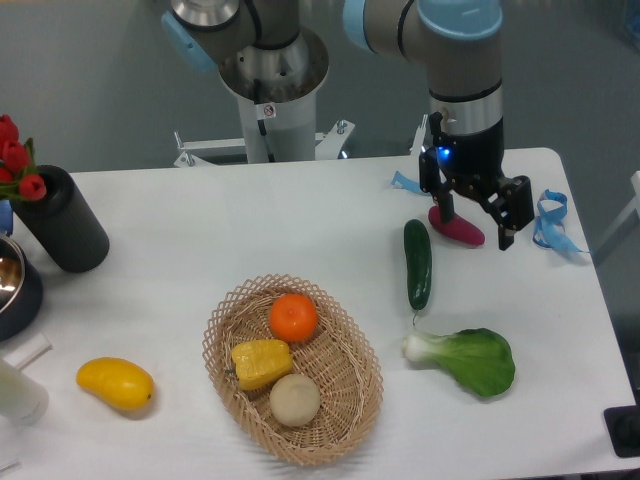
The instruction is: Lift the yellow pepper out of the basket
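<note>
Sitting on white table (230, 225), grey wall behind: basket (355, 395) holding yellow pepper (261, 362). End effector (478, 222) spread wide, empty, hovering over a magenta vegetable (460, 230).

Basket (352, 345): tan woven wicker, rough open weave. Yellow pepper (260, 362): smooth, waxy. Table (250, 230): white, matt. Bowl (12, 280): shiny metal. Black cup (62, 222): matt. Arm (460, 60): grey metal w/ blue plastic caps.
</note>
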`<state>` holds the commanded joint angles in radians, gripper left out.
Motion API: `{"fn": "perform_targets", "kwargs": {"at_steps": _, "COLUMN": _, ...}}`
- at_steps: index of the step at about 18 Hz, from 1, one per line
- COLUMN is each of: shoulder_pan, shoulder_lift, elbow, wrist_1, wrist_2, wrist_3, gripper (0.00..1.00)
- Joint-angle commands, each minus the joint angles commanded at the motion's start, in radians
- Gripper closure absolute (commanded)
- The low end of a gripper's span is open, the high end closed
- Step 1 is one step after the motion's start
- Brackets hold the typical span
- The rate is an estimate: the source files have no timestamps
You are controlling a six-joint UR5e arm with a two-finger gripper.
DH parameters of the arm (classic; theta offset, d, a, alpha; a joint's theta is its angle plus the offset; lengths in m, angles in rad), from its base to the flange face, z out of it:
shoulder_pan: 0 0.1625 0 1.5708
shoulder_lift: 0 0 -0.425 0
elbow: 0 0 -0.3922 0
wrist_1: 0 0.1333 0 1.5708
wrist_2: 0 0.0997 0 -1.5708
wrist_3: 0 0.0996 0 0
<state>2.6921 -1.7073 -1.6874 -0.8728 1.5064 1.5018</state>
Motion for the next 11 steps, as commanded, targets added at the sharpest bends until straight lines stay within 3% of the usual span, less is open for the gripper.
{"fn": "perform_targets", "kwargs": {"at_steps": 11, "shoulder_pan": -0.015, "shoulder_lift": -0.005, "elbow": -0.020, "wrist_1": 0.002, "wrist_2": 0.000, "wrist_3": -0.023, "gripper": 0.00}}
